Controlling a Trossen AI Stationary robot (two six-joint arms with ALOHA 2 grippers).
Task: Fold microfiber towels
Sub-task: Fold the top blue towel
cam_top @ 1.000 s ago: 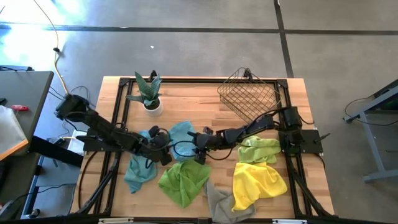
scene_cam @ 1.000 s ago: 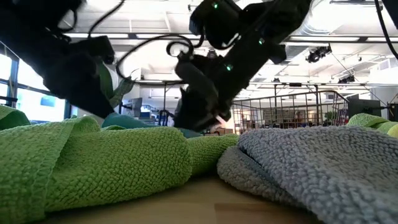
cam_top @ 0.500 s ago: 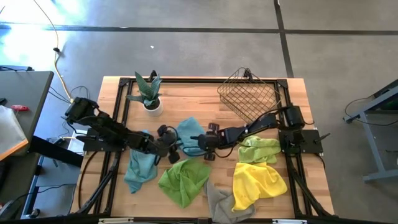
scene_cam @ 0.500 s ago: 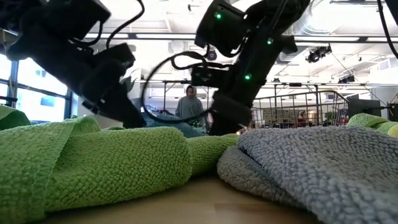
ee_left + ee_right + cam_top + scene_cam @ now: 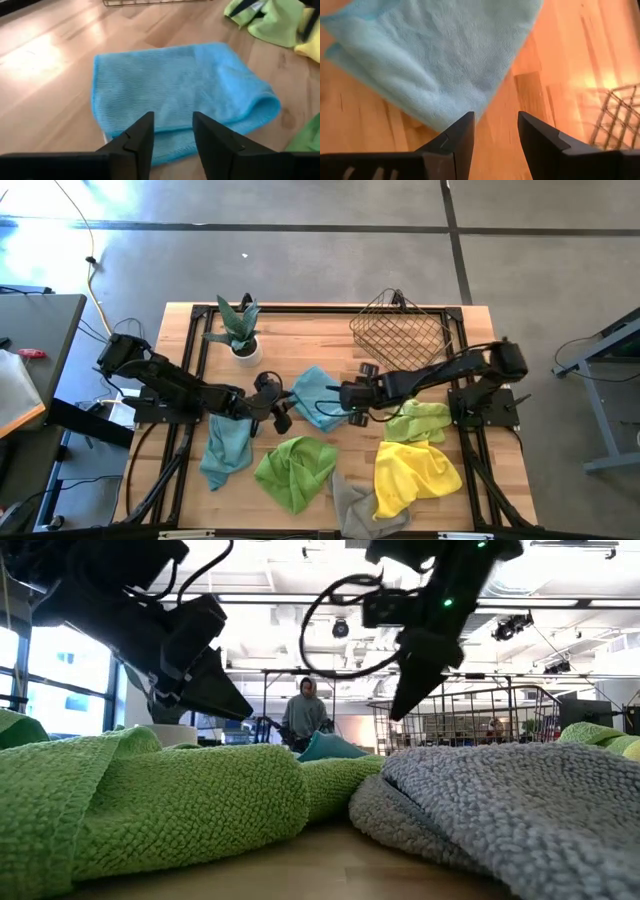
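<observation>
Teal-blue microfiber, the folded towel [image 5: 318, 395], lies flat on the wooden counter [image 5: 300, 340] between the two arms, doubled over with one rounded fold edge showing in the left wrist view [image 5: 180, 95]. The main risk, as I judge it, is that the soft layers slip apart: if either end effector comes back in low, a fingertip could snag the top layer and drag the fold open or push the cloth toward the lime green towel [image 5: 295, 470] just beside it. A pinch that catches only one layer would also lift it unevenly. The left end effector [image 5: 280, 402] sits just beside the towel's near edge with its fingers parted and nothing between them; in its own view the gap is clear [image 5: 172, 145]. The right end effector [image 5: 345, 395] hovers at the towel's opposite edge, likewise released and empty [image 5: 495, 140]. The other towels lie unfolded nearer the front edge of the counter.
</observation>
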